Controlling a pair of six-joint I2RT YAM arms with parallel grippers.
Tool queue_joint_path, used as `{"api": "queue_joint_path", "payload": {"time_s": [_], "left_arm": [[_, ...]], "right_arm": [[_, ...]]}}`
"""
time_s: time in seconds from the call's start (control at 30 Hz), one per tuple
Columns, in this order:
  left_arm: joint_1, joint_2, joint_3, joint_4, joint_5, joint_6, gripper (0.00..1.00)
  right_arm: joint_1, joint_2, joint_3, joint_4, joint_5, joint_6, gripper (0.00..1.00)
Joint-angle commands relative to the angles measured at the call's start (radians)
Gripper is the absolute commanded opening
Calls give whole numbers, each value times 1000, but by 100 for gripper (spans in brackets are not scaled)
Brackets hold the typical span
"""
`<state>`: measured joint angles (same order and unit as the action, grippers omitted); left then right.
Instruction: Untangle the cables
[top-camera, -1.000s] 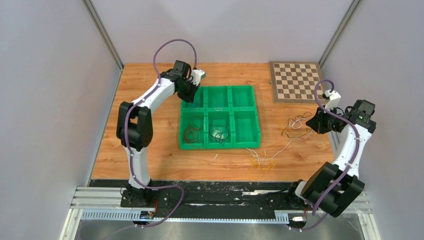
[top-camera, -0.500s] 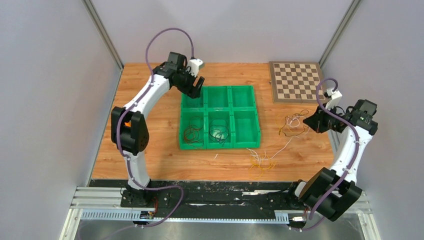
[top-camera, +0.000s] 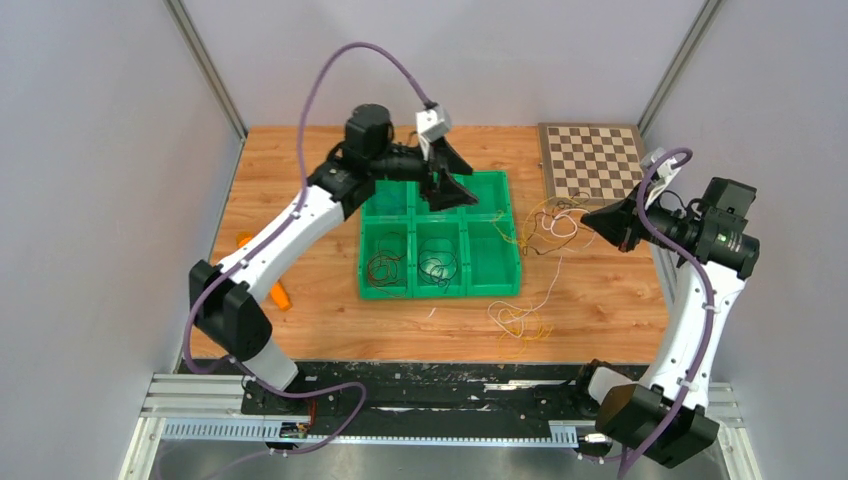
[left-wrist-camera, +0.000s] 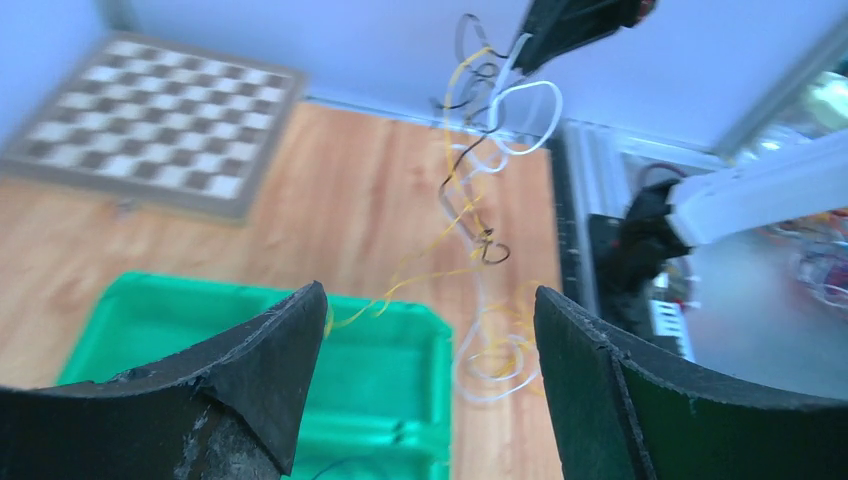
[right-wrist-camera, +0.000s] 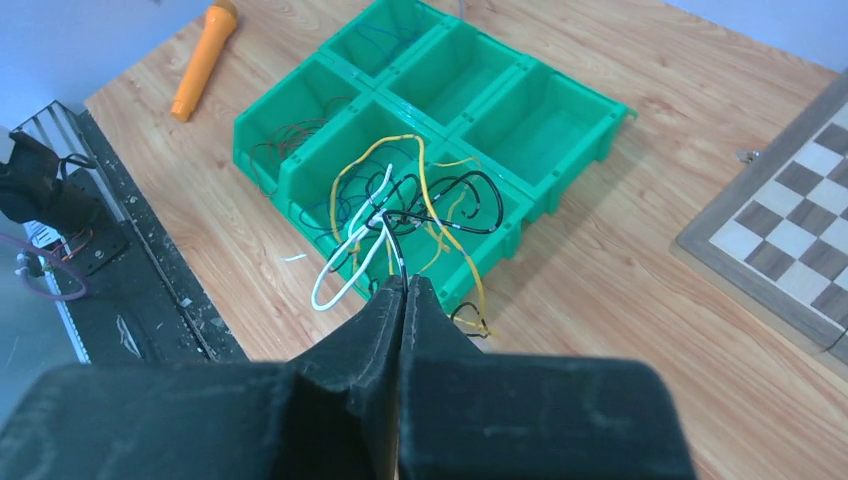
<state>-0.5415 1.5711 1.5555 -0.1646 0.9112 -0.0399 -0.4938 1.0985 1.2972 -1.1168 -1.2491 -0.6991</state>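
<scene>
My right gripper (top-camera: 592, 219) (right-wrist-camera: 404, 283) is shut on a tangle of cables (top-camera: 552, 221) (right-wrist-camera: 402, 208): yellow, white and black loops hanging in the air right of the green tray (top-camera: 440, 292). One white strand trails down to more yellow and white cables (top-camera: 520, 322) lying on the table. My left gripper (top-camera: 462, 193) (left-wrist-camera: 428, 305) stands open and empty above the tray's back row, pointing at the hanging tangle (left-wrist-camera: 480, 150), still well short of it. A dark red cable (top-camera: 384, 266) and a dark cable (top-camera: 438, 266) lie in two front compartments.
A chessboard (top-camera: 590, 162) lies at the back right. One orange object rests on the table left of the tray, seen as an orange marker (right-wrist-camera: 205, 55). Grey walls close in both sides.
My left arm swung right from the tray's back-left corner over its back row and opened its jaws. My right gripper lifted the tangle off the table and carried it left.
</scene>
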Motion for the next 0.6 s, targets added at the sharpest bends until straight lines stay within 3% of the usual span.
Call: {"api": "queue_joint_path", "payload": {"time_s": [0.0, 0.3, 0.57], "left_arm": [[-124, 97, 10, 201, 60, -172, 84], [-263, 202, 33, 262, 2, -243, 80], [-271, 161, -65, 378, 65, -311, 59]], "right_arm": [[28, -61, 25, -8, -68, 30, 0], [69, -126, 0, -6, -55, 57, 0], [70, -144, -17, 21, -20, 73, 0]]}}
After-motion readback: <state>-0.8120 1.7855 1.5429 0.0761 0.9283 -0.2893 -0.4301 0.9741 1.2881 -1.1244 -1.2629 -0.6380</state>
